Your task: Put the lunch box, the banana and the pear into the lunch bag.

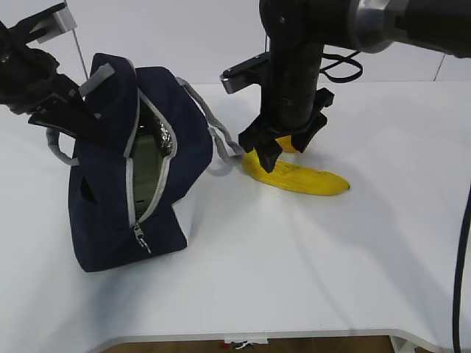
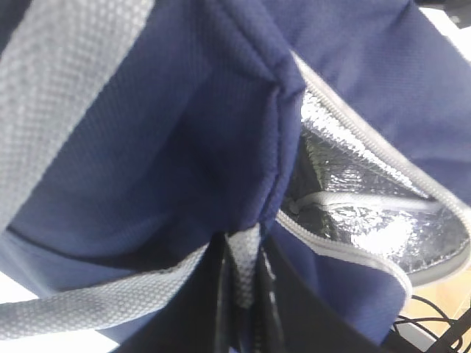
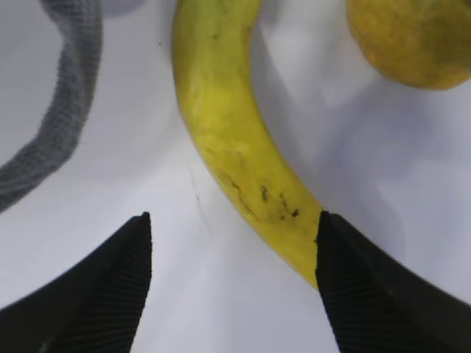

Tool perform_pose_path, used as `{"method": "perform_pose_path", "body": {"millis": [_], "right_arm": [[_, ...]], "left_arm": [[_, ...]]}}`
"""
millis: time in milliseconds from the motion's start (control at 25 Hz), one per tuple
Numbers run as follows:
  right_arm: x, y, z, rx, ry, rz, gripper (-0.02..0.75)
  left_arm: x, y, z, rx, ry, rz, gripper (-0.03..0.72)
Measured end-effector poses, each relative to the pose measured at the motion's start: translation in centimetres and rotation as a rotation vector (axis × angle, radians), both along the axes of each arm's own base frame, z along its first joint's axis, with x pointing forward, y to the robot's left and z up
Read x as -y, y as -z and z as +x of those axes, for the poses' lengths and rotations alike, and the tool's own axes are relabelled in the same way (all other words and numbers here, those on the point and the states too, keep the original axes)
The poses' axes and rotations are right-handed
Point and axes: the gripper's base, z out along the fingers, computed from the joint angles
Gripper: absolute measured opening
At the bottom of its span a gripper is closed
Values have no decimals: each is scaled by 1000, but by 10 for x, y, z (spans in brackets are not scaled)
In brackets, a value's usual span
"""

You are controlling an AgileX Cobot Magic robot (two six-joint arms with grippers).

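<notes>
— Lunch bag (image 1: 136, 169) first, since it's the biggest thing: it stands on the white surface (image 1: 309, 265) at the left, zip undone, mouth gaping toward the right. Something pale green shows inside; I'd guess the lunch box (image 1: 147, 173), though I can't be sure.

— And the left tool (image 2: 243, 294)?

— Clenched on a grey webbing handle (image 2: 246, 257) of the bag, holding that side up, as far as the wrist view shows.

— Now the banana (image 1: 298, 176).

— It lies flat on the surface just right of the bag, long axis running from the bag's loose handle loop (image 1: 221, 147) out to the right. The right arm is plainly the nearer one.

— How does the right tool (image 3: 232, 257) sit to it?

— Right over the banana's near end, spread wide. The fruit crosses the gap at a slant; one finger (image 3: 368, 294) overlaps its edge in the wrist view but is still well above it, the other stands clear. Nothing is gripped yet.

— The pear (image 3: 419, 37)?

— Just beyond the banana, apart from it, mostly hidden behind the tool from outside.
</notes>
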Motion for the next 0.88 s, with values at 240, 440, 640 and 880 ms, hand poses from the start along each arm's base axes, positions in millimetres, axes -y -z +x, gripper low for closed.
{"method": "perform_pose_path", "body": {"millis": [240, 440, 640, 880], "right_arm": [[15, 10, 9, -16, 35, -5, 554], [11, 17, 9, -57, -29, 32, 554], [9, 33, 11, -84, -50, 28, 554], [9, 31, 19, -4, -77, 19, 554]], "left_arm": [[0, 0, 0, 1, -1, 1, 17], [-1, 0, 0, 2, 1, 8, 17], [-1, 1, 0, 5, 3, 17, 17], [-1, 1, 0, 5, 4, 19, 17]]}}
